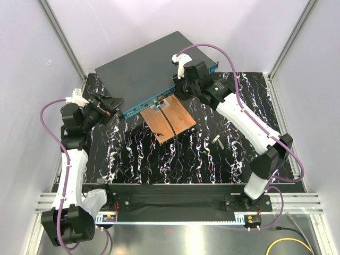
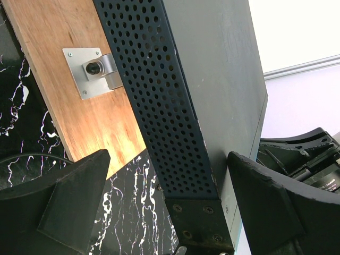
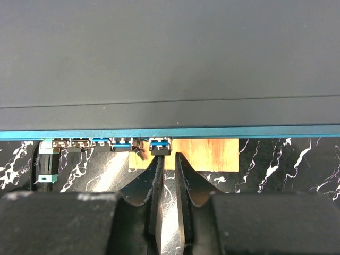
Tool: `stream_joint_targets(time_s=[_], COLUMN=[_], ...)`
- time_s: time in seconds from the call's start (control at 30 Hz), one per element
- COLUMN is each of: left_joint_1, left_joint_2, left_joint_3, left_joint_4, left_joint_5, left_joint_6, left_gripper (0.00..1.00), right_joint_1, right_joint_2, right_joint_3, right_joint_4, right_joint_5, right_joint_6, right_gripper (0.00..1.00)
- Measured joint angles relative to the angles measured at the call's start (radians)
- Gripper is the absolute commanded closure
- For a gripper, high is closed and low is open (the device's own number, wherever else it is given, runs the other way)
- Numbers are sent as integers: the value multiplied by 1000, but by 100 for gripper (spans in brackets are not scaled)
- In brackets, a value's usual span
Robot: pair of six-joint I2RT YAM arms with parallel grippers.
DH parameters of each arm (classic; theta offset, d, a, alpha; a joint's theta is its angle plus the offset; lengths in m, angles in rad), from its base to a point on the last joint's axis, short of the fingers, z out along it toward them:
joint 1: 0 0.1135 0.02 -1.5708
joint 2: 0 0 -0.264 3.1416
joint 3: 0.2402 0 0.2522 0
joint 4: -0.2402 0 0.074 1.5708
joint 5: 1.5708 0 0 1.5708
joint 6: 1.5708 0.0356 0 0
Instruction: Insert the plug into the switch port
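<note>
The switch [image 1: 146,71] is a flat dark grey box at the back with a teal front face [image 3: 212,132]. A teal-booted plug [image 3: 47,159] with a black cable sits in a port at the left of that face; it also shows in the top view [image 1: 154,107]. My right gripper [image 3: 168,156] is empty, its jaws a narrow gap apart, tips just below a blue-tabbed port [image 3: 160,146]. It shows in the top view [image 1: 181,91] at the front face. My left gripper [image 2: 170,212] is wide open, straddling the switch's perforated side corner [image 2: 199,210] without touching it; it also shows in the top view [image 1: 108,104].
A copper-brown board [image 1: 171,118] lies in front of the switch, with a metal bracket [image 2: 90,71] on it. The black cable [image 1: 166,123] runs across the board and ends loose. A small metal piece [image 1: 217,140] lies on the marble mat. White walls enclose the table.
</note>
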Motion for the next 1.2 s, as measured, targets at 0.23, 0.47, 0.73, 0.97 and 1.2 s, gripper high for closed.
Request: stream_joint_targets(time_s=[0.23, 0.47, 0.73, 0.97, 1.2], left_joint_1=[0, 0, 0, 2, 38], left_joint_2=[0, 0, 8, 15, 50], left_joint_3=[0, 0, -2, 16, 116], left_joint_4=[0, 2, 15, 2, -4], left_joint_5=[0, 0, 4, 6, 51], left_joint_6=[0, -4, -7, 6, 27], left_gripper=[1, 1, 1, 1, 1], right_joint_1=[0, 1, 5, -1, -53], right_joint_2=[17, 41, 64, 20, -248], right_joint_3=[25, 65, 107, 32, -300], right_joint_4=[-15, -48, -83, -38, 19], right_joint_5=[8, 15, 16, 21, -125], right_joint_6=[51, 77, 65, 8, -161], right_gripper=[82, 83, 82, 50, 1])
